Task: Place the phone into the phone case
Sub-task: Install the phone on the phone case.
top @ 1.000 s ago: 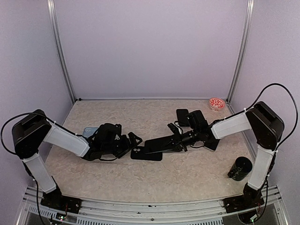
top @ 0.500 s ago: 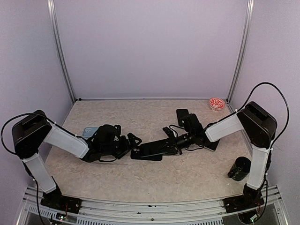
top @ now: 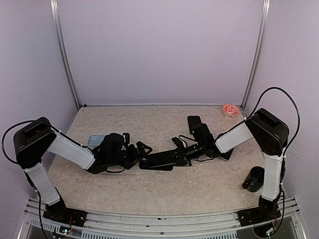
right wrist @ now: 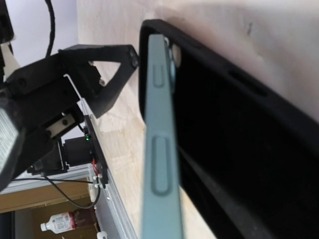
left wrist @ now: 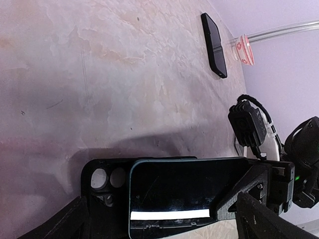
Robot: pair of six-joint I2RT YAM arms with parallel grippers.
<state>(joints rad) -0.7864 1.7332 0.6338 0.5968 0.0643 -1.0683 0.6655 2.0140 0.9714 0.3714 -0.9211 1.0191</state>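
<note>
While viewing from top: clamping phone (top: 167, 157) w/ right hand (top: 182, 151), lengthwise L-R over phone case (top: 151, 165); gaping left hand (top: 141, 151) wide beside case's L end. L wrist: overlapping case, lens holes (left wrist: 105, 178) uncovered. R wrist: tilting, not seating yet.

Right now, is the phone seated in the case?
Not seated. The phone lies tilted over the case, with one long edge raised above the case's rim in the right wrist view.

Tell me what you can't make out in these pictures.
Top view: light blue object mostly hidden behind the left arm.
Top view: phone and phone case, black on black, too small to judge seating.
Left wrist view: phone covers most of the phone case; the bottom edge crops the case.
</note>
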